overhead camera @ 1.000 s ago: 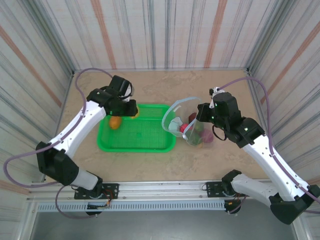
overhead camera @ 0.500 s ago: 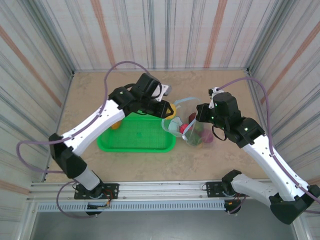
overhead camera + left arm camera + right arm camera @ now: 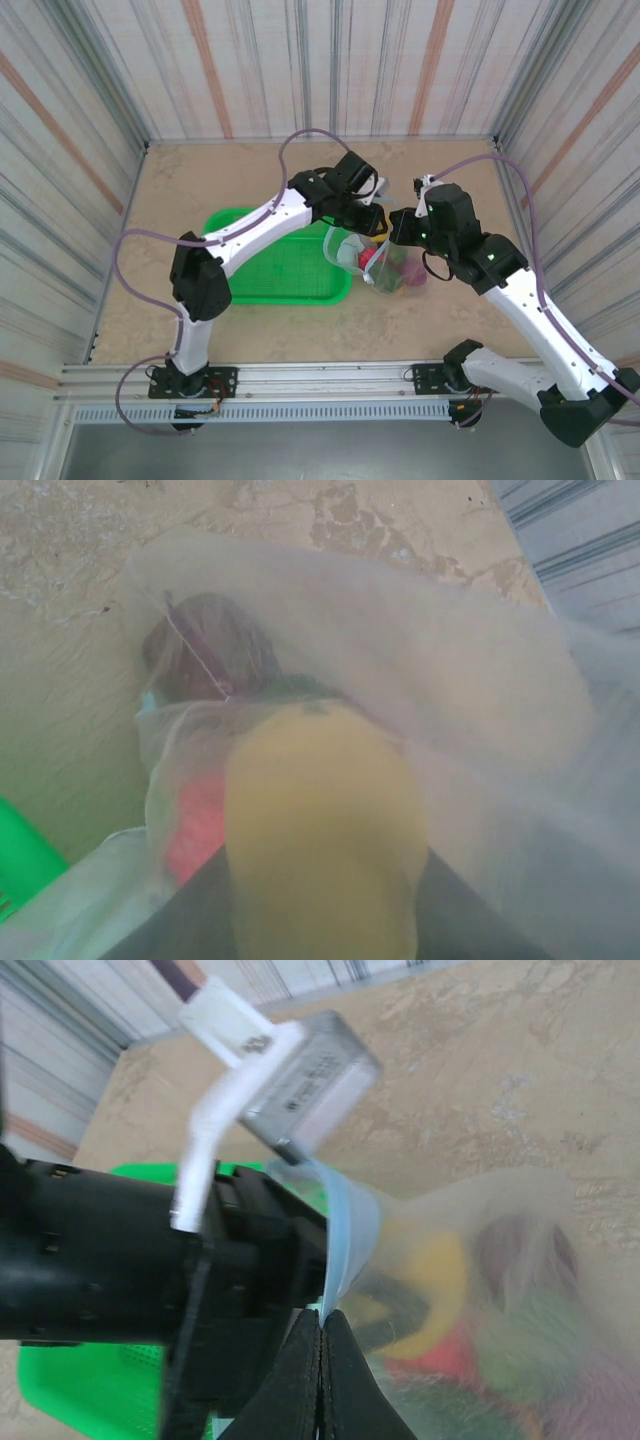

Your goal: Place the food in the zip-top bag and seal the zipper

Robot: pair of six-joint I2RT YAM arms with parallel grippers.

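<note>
Clear bag point(image 3: 392, 285) at 3 o'clock from the centre of the table point(image 3: 250, 330), mouth open toward 9 o'clock; light-blue zipper point(image 3: 352, 1230) unsealed, curved. Red, green and purple food point(image 3: 398, 272) inside; yellow piece point(image 3: 320, 840) at mouth.

overhead looks down; both wrists near bag point(image 3: 376, 264)

So near the left wrist camera, the smooth yellow toy fruit point(image 3: 320, 820) is a blur cut off by the bottom edge, and the left gripper point(image 3: 320, 910) clamping it shows as dark slivers of fingers point(image 3: 175, 915) there. Through the clear, pale-blue-printed plastic zip-top bag point(image 3: 480, 680), a red toy piece point(image 3: 200, 825) and a dark maroon toy piece point(image 3: 205, 660) lose their outlines. In the right wrist view the bagged toys point(image 3: 480, 1360) are smears of colour, too soft to count; the bottom edge cuts the right gripper point(image 3: 322, 1322), pinched on the light blue zipper strip point(image 3: 348, 1235). From above, the left arm point(image 3: 260, 225) hides its own fingertips.
</note>
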